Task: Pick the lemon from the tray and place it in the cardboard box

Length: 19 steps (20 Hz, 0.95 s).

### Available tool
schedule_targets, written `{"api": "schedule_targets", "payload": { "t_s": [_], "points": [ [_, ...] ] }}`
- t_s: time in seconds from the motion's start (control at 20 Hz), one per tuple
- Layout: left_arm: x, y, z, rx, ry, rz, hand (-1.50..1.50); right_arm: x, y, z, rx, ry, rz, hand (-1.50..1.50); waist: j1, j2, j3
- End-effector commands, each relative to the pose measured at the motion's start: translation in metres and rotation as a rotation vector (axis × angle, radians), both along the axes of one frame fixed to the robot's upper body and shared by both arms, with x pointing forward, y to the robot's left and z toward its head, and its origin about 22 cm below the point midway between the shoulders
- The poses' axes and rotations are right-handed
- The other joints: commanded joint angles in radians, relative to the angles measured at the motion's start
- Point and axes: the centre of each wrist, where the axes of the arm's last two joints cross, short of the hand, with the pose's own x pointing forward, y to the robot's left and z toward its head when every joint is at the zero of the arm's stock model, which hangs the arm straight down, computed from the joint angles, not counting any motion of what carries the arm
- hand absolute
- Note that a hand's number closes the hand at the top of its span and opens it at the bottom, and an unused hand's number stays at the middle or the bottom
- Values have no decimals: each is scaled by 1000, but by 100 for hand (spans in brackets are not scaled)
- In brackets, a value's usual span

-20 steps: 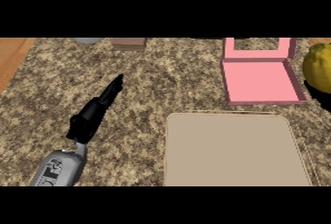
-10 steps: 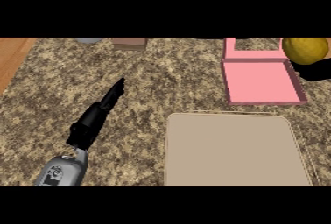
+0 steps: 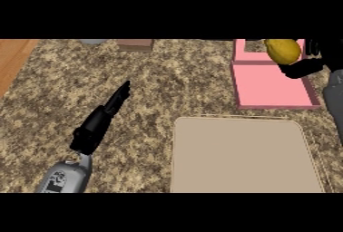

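A: One view only, from the head. The right hand [image 3: 309,63] is curled round the lemon [image 3: 282,50], carried above the far end of the pink box [image 3: 273,86]; the tray [image 3: 241,156] holds nothing.

B: So the pick looks done, release pending. The left hand [image 3: 100,122]?

A: Fingers straight, resting over the counter [image 3: 174,77].

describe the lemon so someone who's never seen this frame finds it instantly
Start at the beige tray low on the granite counter, then go up to the pink box beyond it. The lemon hangs over that box's far right corner, held by the black right hand. It is the only yellow, rounded thing in view.
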Motion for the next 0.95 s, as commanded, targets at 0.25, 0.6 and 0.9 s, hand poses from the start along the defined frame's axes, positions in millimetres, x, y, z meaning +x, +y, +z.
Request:
{"api": "schedule_targets", "payload": {
  "t_s": [0.25, 0.6, 0.9],
  "points": [
    [7, 8, 9, 18, -2, 13, 0, 20, -15, -53, 205, 127, 29, -150, -10, -2, 0],
    [1, 13, 6, 12, 4, 14, 0, 19, -42, -52, 576, -162, 25, -150, -6, -1, 2],
    [5, 8, -2, 10, -12, 19, 0, 3, -110, -37, 840, -277, 15, -150, -14, 1, 2]
  ]
}}
